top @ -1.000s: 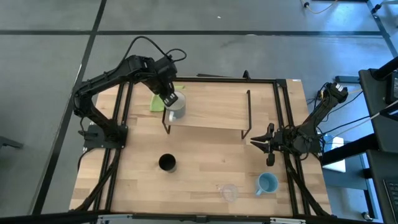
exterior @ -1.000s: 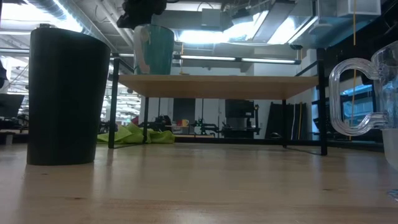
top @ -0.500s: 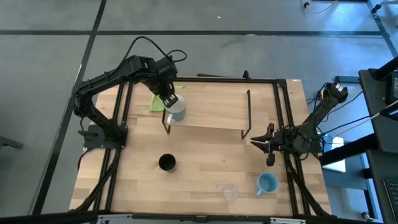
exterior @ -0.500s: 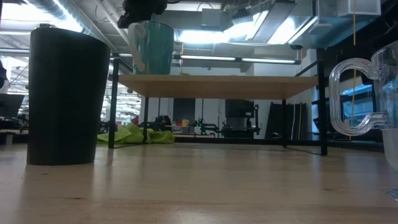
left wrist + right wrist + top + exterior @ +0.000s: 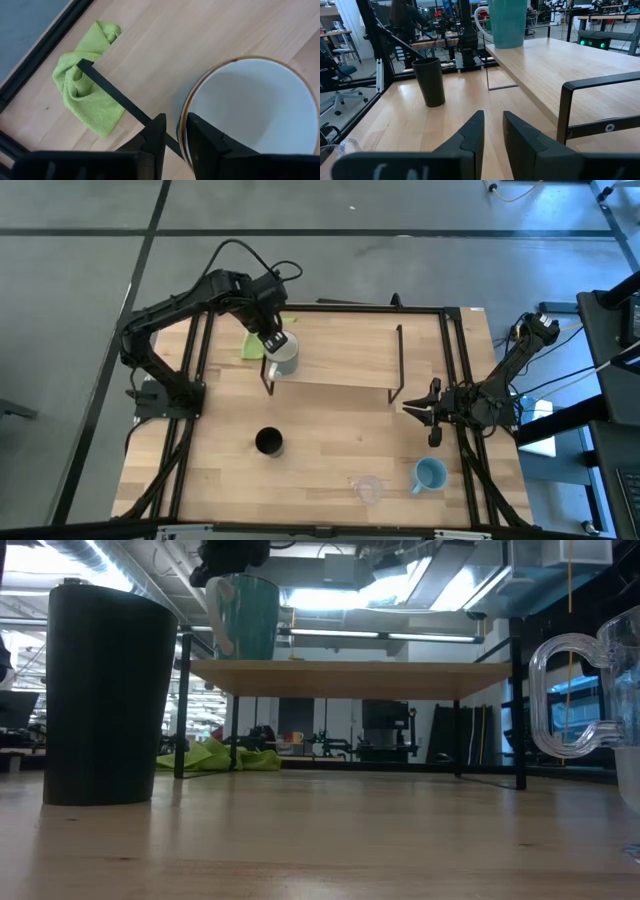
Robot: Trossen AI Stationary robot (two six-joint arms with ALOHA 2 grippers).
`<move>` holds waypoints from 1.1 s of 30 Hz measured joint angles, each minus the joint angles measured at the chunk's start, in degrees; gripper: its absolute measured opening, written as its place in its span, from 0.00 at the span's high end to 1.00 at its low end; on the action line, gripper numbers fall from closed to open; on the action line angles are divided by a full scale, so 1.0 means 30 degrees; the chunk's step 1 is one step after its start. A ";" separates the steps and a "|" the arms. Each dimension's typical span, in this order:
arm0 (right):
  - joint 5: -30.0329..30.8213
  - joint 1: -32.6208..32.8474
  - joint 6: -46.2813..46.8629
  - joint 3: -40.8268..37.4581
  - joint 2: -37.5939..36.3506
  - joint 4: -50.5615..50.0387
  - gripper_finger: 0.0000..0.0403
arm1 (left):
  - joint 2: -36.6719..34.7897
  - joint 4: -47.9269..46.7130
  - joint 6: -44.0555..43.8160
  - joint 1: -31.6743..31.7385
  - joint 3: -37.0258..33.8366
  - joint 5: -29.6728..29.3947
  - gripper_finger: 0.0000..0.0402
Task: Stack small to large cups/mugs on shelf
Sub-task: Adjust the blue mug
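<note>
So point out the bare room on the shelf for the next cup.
The shelf is bare from the mug at its left end across to its right legs. That left end is crowded: the left hand sits at the mug's rim, with a green cloth just beyond on the table.

**What you can't really see here**

The clear cup (image 5: 590,700) is chopped off by the low view's right edge, only its handle showing. The left gripper (image 5: 272,340) covers part of the mug (image 5: 284,354) from above. In the left wrist view the mug's rim runs off-frame.
</note>
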 joint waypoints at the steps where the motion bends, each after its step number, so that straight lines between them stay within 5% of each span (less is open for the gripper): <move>1: 0.0000 0.0000 -0.0013 0.0003 -0.0004 0.0000 0.82 | 0.0038 -0.0035 0.0046 -0.0009 0.0000 -0.0095 0.82; 10: -0.0006 -0.0007 0.0015 0.0007 0.0000 -0.0006 0.82 | 0.0418 -0.0036 0.0381 -0.0045 -0.0007 -0.0178 0.82; 20: 0.0000 -0.0007 0.0016 0.0003 -0.0004 -0.0003 0.82 | 0.0396 0.0254 0.0614 -0.0045 -0.0007 -0.0144 0.97; 33: -0.0006 -0.0006 -0.0007 0.0001 -0.0001 -0.0006 0.82 | 0.0978 0.1705 -0.1140 -0.0155 0.0066 0.0054 0.96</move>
